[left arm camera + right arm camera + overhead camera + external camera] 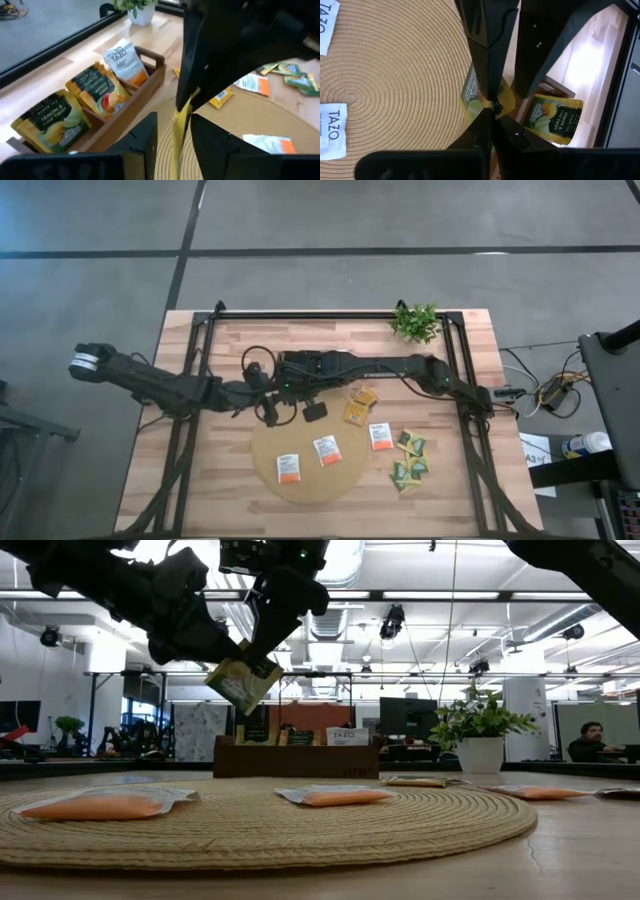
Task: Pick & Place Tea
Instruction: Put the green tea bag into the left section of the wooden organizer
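Hazard: yellow-green square tea sachet (481,95), clamped in right gripper (492,116) between parted left gripper (172,131) fingers, may fall if released before regrasp.

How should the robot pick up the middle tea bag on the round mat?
The middle sachet lies flat on the mat, so it is probably best to come straight down from above and pinch across a short edge. It is too thin for fingers to grip from the side.
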